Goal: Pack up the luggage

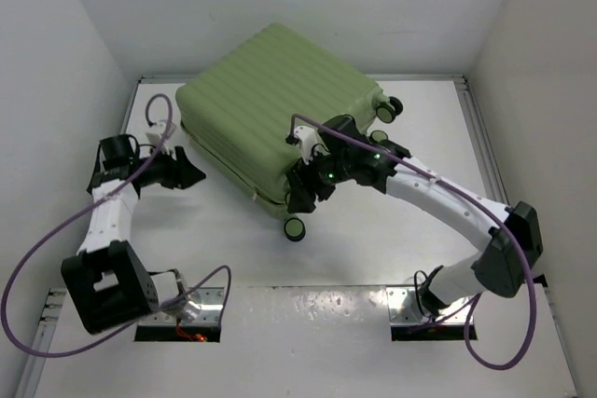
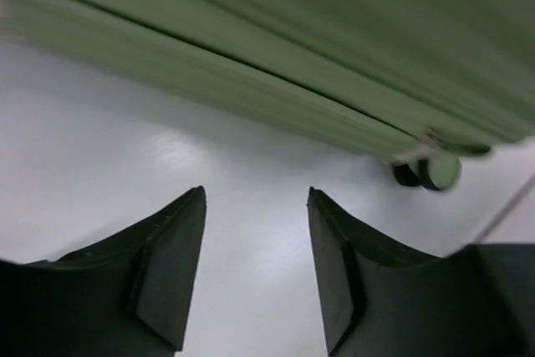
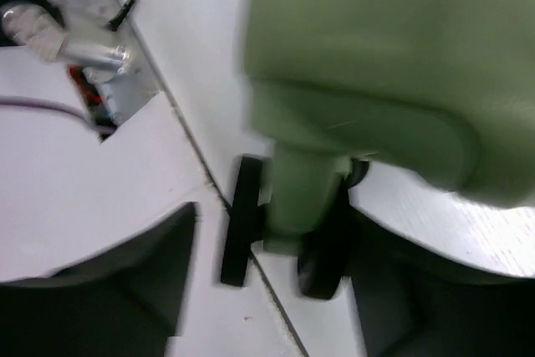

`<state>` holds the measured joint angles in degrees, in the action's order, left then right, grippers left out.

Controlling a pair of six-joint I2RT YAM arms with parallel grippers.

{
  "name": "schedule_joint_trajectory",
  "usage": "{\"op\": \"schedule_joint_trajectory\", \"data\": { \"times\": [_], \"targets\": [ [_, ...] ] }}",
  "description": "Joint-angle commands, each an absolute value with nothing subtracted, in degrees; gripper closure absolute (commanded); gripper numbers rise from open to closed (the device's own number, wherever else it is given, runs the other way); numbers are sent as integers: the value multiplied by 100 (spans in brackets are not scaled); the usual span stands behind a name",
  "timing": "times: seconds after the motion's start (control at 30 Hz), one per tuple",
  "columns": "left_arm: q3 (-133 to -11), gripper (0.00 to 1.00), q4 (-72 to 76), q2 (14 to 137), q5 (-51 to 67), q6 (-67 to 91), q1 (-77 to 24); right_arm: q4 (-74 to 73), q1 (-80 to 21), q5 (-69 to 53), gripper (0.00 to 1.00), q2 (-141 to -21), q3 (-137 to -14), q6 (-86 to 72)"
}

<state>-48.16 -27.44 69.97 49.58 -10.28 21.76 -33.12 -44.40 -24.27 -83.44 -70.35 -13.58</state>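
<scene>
The luggage (image 1: 270,100) is a large pale-green ribbed suitcase lying closed on the white table, its wheels (image 1: 295,227) toward the near right. My left gripper (image 1: 191,174) is open and empty just left of the suitcase's near-left edge, fingers pointing at it; in the left wrist view the shell (image 2: 292,56) runs across above my fingers (image 2: 167,265), with one wheel (image 2: 435,173) at the right. My right gripper (image 1: 303,195) is open at the near wheel corner. In the right wrist view the black-and-green wheel (image 3: 247,223) sits between the spread fingers under the shell (image 3: 376,56).
White walls close in the table at the back and both sides. Two more wheels (image 1: 390,109) stick out at the suitcase's right end. Metal base plates (image 1: 215,300) with a silver connector (image 3: 92,48) lie at the near edge. Purple cables loop beside both arms.
</scene>
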Motion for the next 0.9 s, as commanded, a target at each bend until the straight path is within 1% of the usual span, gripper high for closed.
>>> {"op": "schedule_joint_trajectory", "data": {
  "times": [0.0,0.07,0.1,0.2,0.23,0.27,0.3,0.33,0.4,0.43,0.47,0.57,0.63,0.67,0.73,0.83,0.87],
  "targets": [
    [-4413,41,-2742,6391,5905,-1758,1777,-3059,-4378,-2575,38,-8682,-7522,-1213],
    [-4185,37,-2681,6232,5906,-1758,1539,-3059,-4342,-2662,49,-8894,-7645,-1222],
    [-4105,34,-2681,6084,5845,-1827,1312,-3032,-4272,-2689,57,-8955,-7760,-1291],
    [-3789,34,-2191,5793,5651,-1513,1143,-2936,-4254,-2795,68,-9385,-8110,-1467],
    [-3718,34,-2058,5696,5469,-1512,1003,-2875,-4263,-2838,74,-9474,-8191,-1598],
    [-3631,34,-1900,5495,5345,-1451,932,-2839,-4254,-2882,77,-9623,-8357,-1739],
    [-3578,34,-1733,5406,5213,-1529,862,-2804,-4263,-2865,79,-9807,-8532,-1836],
    [-3499,37,-1731,5344,5125,-1616,800,-2717,-4263,-2883,79,-9887,-8604,-1924],
    [-3498,40,-1731,5292,5124,-1862,800,-2655,-4254,-2874,79,-10203,-8981,-2205],
    [-3498,43,-1792,5291,5011,-2020,800,-2646,-4271,-2874,80,-10256,-9122,-2363],
    [-3446,43,-1793,5291,5010,-2108,800,-2611,-4245,-2848,80,-10431,-9193,-2382],
    [-3384,48,-1854,5203,4879,-2609,747,-2523,-4193,-2777,81,-10625,-9518,-2636],
    [-3174,48,-1462,4985,4651,-2794,747,-2514,-4157,-2751,81,-10818,-9754,-2786],
    [-3103,51,-1328,4923,4354,-2908,747,-2488,-4122,-2734,81,-10845,-9782,-2882],
    [-2936,53,-1091,4808,4062,-3233,747,-2487,-4096,-2707,81,-10890,-9879,-2830],
    [-2532,54,-688,4422,3833,-4050,747,-2418,-4087,-2716,81,-10881,-9853,-2909],
    [-2183,55,-433,4238,3728,-4121,677,-2417,-4087,-2716,81,-10881,-9818,-2944]
  ]
}}
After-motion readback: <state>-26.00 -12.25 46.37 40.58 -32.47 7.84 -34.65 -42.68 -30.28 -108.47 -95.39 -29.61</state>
